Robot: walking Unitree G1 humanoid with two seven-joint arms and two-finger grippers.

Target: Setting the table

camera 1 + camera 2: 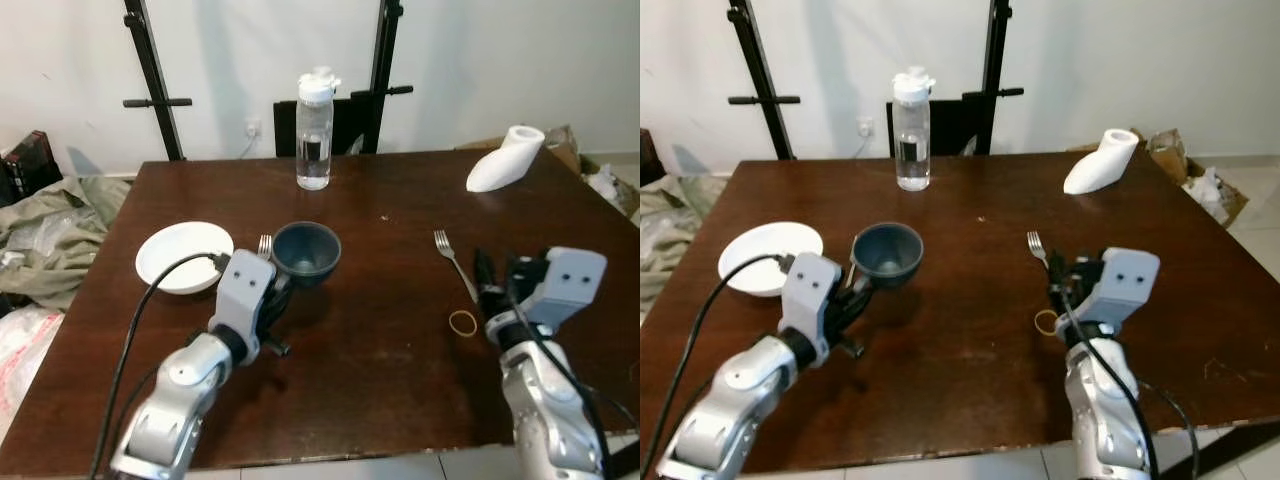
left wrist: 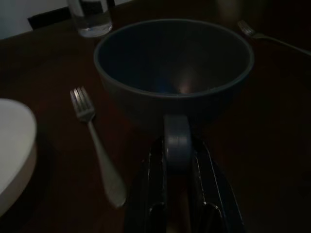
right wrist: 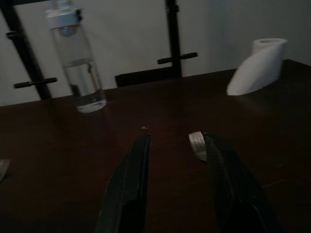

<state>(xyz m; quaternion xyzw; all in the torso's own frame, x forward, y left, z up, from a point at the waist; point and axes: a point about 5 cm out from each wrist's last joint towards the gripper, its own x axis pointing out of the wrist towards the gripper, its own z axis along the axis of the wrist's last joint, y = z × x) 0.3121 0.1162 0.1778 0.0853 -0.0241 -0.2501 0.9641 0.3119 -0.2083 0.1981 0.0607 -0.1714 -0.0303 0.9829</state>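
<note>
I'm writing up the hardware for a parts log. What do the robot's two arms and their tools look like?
Both arms are silver-grey metal with rounded joint segments and a pale boxy wrist housing marked by two small dark dots. A black cable loops along each arm. The left tool and the right tool each end in two long, narrow black fingers.

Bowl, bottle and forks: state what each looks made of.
Bowl, held by its handle in the left gripper: likely glazed ceramic, since it is opaque dark blue with a soft sheen inside. Bottle: clear plastic, probably, see-through with a white cap. Forks: metal, silvery and reflective.
</note>
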